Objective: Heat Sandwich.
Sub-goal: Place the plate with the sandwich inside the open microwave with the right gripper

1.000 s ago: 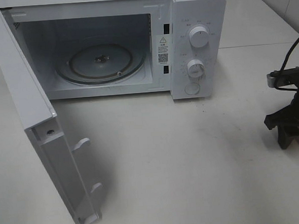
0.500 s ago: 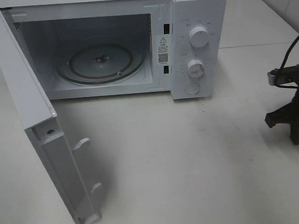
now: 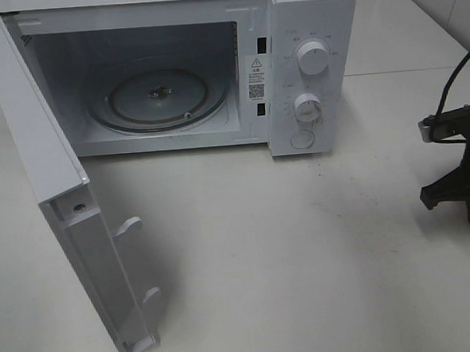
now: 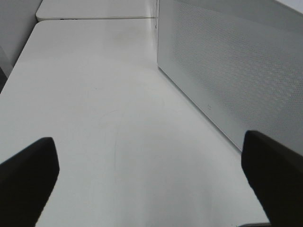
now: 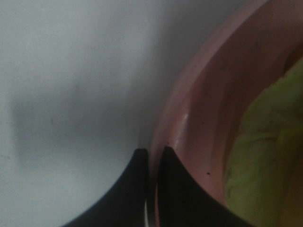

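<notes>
The right hand (image 5: 151, 155) clamps the plate (image 5: 199, 113) rim, sandwich (image 5: 265, 161) blurred and half out of frame; left hand (image 4: 147, 161) spread wide.

White microwave (image 3: 310, 28), its side panel (image 4: 227, 71) finely dotted. Off-white tabletop (image 3: 303, 244). Salmon-pink plate (image 5: 203, 104); pale yellow-green sandwich (image 5: 265, 156). Black right tool (image 5: 152, 152).

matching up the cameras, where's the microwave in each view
exterior high: microwave at the back of the table, door open.
left wrist: its white perforated panel stands on the table beside the open left gripper.
right wrist: not in it; only the right gripper shut on the rim of the pink plate.
shared landmark: the white table.
</notes>
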